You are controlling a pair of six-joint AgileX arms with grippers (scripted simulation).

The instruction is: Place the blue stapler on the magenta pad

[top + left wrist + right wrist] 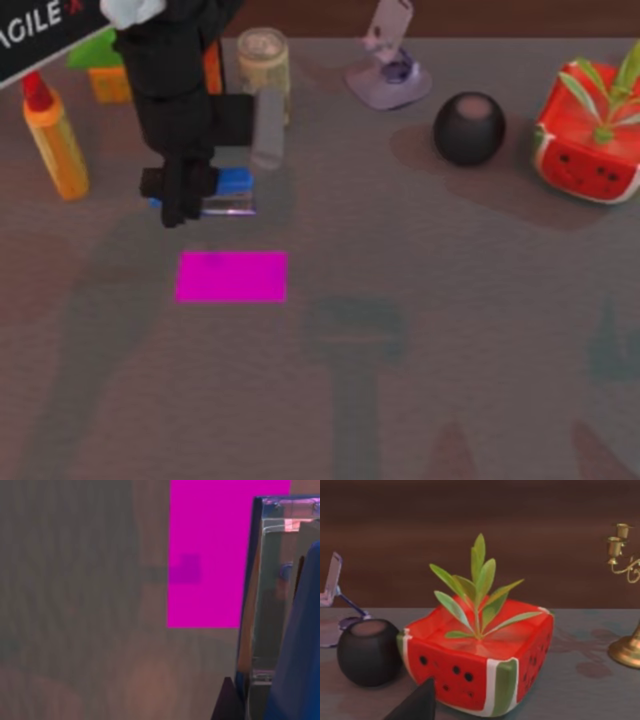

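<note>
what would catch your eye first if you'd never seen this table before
Probably the magenta pad, a flat bright rectangle left of the table's middle. Just behind it the left gripper sits down over the blue stapler. At the far right, the watermelon-shaped planter with green leaves stands out too.

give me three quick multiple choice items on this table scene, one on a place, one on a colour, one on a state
1. Where does the magenta pad lie relative to the blue stapler in the top view?
A. just below it
B. far to its right
C. above it

2. What colour is the round pot beside the watermelon planter?
A. white
B. black
C. green

3. Is the stapler on the pad yet?
A. yes, centred on it
B. half on it
C. no, bare table lies between them

Answers: 1 A, the pad sits just below the stapler under the left gripper. 2 B, the pot is black. 3 C, a gap shows.
</note>
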